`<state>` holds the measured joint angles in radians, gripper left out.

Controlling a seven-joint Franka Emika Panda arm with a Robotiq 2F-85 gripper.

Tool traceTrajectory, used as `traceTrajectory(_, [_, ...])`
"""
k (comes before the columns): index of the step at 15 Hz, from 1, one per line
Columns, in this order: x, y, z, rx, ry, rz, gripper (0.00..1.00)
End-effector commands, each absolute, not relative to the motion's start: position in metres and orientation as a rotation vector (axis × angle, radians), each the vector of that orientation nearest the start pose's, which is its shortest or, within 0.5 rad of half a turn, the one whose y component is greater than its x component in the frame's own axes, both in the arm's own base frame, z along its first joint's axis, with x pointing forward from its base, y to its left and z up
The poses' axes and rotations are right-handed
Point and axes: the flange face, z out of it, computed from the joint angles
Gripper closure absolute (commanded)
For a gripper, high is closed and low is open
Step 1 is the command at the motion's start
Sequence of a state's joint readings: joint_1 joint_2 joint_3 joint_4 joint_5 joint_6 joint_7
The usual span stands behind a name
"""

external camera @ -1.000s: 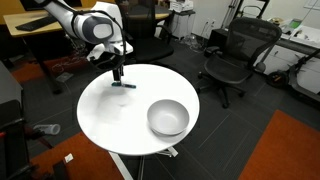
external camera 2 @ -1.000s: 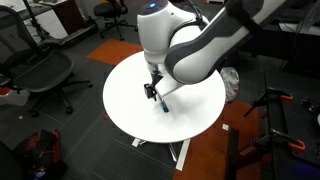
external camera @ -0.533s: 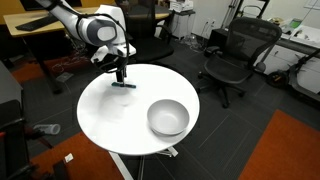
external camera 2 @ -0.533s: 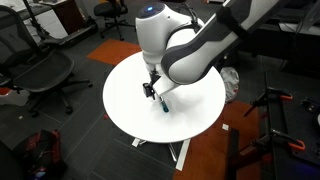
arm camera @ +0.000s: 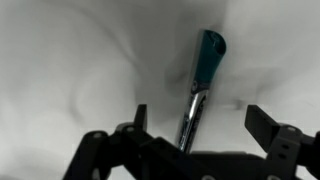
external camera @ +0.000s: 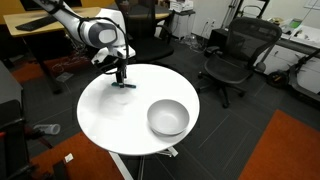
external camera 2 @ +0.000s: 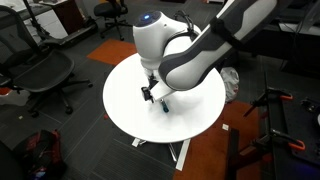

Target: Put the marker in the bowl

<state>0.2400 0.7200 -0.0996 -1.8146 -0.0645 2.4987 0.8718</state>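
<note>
The marker (arm camera: 197, 85) lies flat on the round white table (external camera: 110, 115). It has a teal end and a dark, shiny shaft. In the wrist view it runs between my spread fingers, nearer the left one. My gripper (arm camera: 200, 125) is open and sits just above the marker. In the first exterior view the gripper (external camera: 121, 76) (external camera 2: 152, 95) hangs over the marker (external camera: 125, 85) (external camera 2: 164, 104) at the table's far side. The light grey bowl (external camera: 168, 117) stands empty on the table, well apart from the gripper. The arm hides the bowl in an exterior view.
Black office chairs (external camera: 235, 55) (external camera 2: 45, 75) stand around the table. A wooden desk (external camera: 45, 25) is behind the arm. Orange carpet (external camera: 290, 150) lies beside the table. A white object (external camera 2: 232, 82) sits on the floor.
The gripper has moved slightly lower and toward the marker. The marker and bowl have not moved.
</note>
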Motion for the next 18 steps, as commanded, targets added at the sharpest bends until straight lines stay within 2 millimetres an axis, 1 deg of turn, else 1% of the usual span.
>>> traceTrajectory(1, [0.64,0.094,0.135,-3.067,1.094,-0.05,0.28])
traceTrajectory(2, [0.64,0.093,0.134,-3.069,1.096,-0.048,0.34])
traceTrajectory(3, [0.64,0.091,0.133,-3.069,1.097,-0.046,0.44])
traceTrajectory(7, [0.645,0.087,0.132,-3.071,1.102,-0.048,0.73])
traceTrajectory(8, [0.646,0.086,0.132,-3.071,1.103,-0.051,0.82])
traceTrajectory(10, [0.648,0.083,0.134,-3.071,1.106,-0.057,0.95])
traceTrajectory(11, [0.649,0.083,0.135,-3.072,1.101,-0.051,1.0])
traceTrajectory(13, [0.646,0.081,0.149,-3.088,1.046,-0.042,0.95])
traceTrajectory(15, [0.641,0.073,0.172,-3.091,1.044,-0.067,0.95])
traceTrajectory(17, [0.638,0.056,0.197,-3.09,1.056,-0.089,0.95])
traceTrajectory(18, [0.636,0.043,0.21,-3.094,1.079,-0.107,0.95])
